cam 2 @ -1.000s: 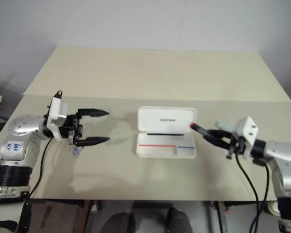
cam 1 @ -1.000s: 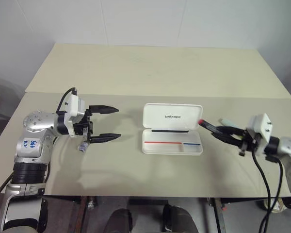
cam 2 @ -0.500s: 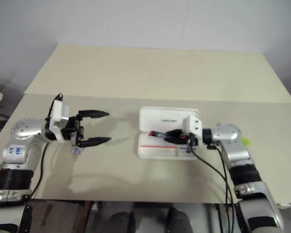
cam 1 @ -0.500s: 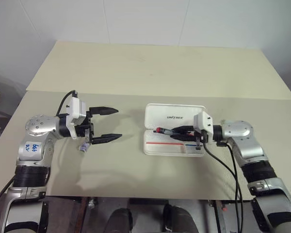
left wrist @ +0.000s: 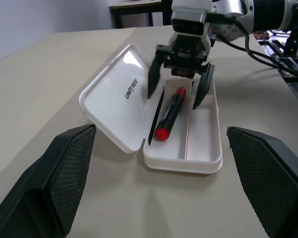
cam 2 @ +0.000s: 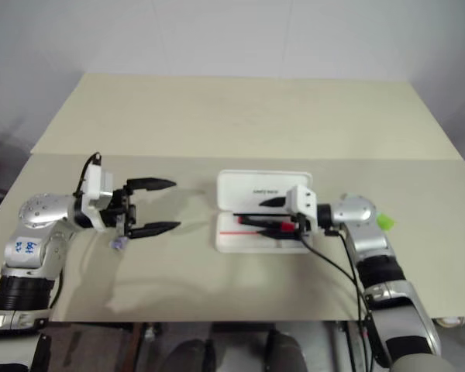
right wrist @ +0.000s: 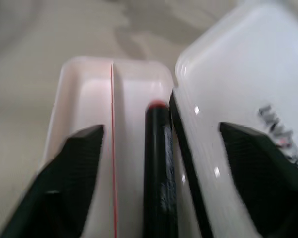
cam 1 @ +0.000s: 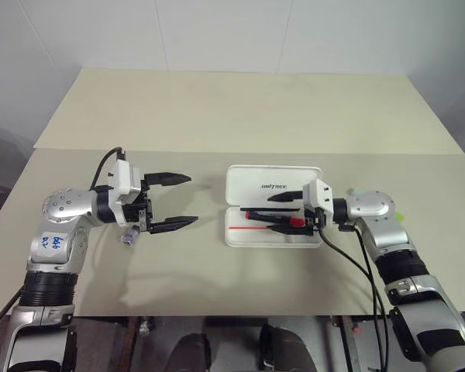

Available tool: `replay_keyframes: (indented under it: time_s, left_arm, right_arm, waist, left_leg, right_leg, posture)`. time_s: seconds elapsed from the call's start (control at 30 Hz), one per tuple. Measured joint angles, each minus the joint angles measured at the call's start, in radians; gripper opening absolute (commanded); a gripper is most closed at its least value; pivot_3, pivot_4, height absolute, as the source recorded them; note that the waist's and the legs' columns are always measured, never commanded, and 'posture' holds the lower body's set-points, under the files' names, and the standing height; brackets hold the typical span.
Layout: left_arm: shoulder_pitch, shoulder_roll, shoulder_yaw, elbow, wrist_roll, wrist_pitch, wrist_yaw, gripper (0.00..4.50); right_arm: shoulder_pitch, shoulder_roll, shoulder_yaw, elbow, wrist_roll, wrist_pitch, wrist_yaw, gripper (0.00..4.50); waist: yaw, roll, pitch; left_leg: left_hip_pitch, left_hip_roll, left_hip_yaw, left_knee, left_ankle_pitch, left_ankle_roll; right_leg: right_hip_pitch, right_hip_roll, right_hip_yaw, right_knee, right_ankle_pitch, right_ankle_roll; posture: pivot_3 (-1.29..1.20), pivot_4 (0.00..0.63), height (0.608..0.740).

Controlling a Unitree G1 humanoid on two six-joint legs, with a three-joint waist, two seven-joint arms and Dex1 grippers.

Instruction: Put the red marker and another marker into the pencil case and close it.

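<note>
Red marker [left wrist: 169, 113] lies in open pencil case [left wrist: 207, 156]; right claw [left wrist: 179, 88] spread, apparently clear.

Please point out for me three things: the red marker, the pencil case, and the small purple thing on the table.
red marker [left wrist: 170, 112], left wrist view, middle of its black barrel.
pencil case [cam 1: 271, 180], left eye view, inside of the open lid.
small purple thing [cam 1: 126, 239], left eye view, its middle, on the table.

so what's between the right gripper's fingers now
The red marker, lying in the tray of the open pencil case; the right gripper stands open astride it, seen in the left wrist view.
</note>
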Motion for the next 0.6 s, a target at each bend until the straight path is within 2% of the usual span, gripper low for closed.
replay_keyframes:
  time_s: [0.1, 0.2, 0.3, 0.43, 0.6]
  left_arm:
    - [-0.004, -0.003, -0.003, 0.003, -0.001, -0.001, -0.003, 4.5]
    - [-0.009, -0.007, -0.007, 0.013, -0.001, -0.001, -0.012, 4.5]
    - [-0.013, -0.014, -0.011, 0.038, -0.001, -0.002, -0.016, 4.5]
    - [-0.045, -0.03, -0.037, 0.051, 0.0, -0.003, -0.027, 4.5]
    - [-0.056, -0.043, -0.044, 0.075, 0.002, -0.005, -0.029, 4.5]
  right_arm:
    - [0.069, -0.027, -0.035, -0.207, 0.104, 0.138, -0.01, 4.19]
    - [0.205, -0.101, -0.089, -0.445, 0.229, 0.325, -0.04, 4.19]
    - [0.305, -0.184, -0.154, -0.568, 0.3, 0.438, -0.069, 4.19]
    - [0.391, -0.264, -0.282, -0.579, 0.319, 0.485, -0.114, 4.19]
    - [0.437, -0.347, -0.444, -0.37, 0.268, 0.444, -0.155, 4.19]
  waist:
    - [0.01, 0.0, 0.0]
    - [0.028, 0.0, 0.0]
    - [0.031, 0.0, 0.0]
    - [0.032, -0.001, 0.0]
    - [0.027, -0.001, 0.0]
  left_leg:
    - [-0.001, 0.0, -0.002, 0.0, 0.0, 0.0]
    - [-0.001, -0.001, -0.002, 0.0, -0.002, -0.001]
    - [-0.001, -0.001, -0.001, 0.0, -0.003, 0.0]
    - [-0.001, -0.001, 0.0, 0.0, -0.003, 0.0]
    - [0.001, 0.0, 0.002, 0.0, -0.002, 0.001]
  right_leg:
    - [0.0, 0.0, 0.0, 0.001, 0.0, 0.0]
    - [0.0, 0.0, -0.001, 0.001, 0.0, 0.0]
    - [0.0, 0.0, 0.0, -0.001, 0.0, 0.0]
    - [0.0, 0.0, 0.0, -0.001, 0.0, 0.0]
    - [0.001, 0.0, 0.0, -0.001, 0.0, 0.0]
  posture:
    - [0.0, 0.15, 0.74]
    - [0.0, 0.15, 0.74]
    - [0.0, 0.15, 0.74]
    - [0.0, 0.15, 0.74]
    - [0.0, 0.15, 0.74]
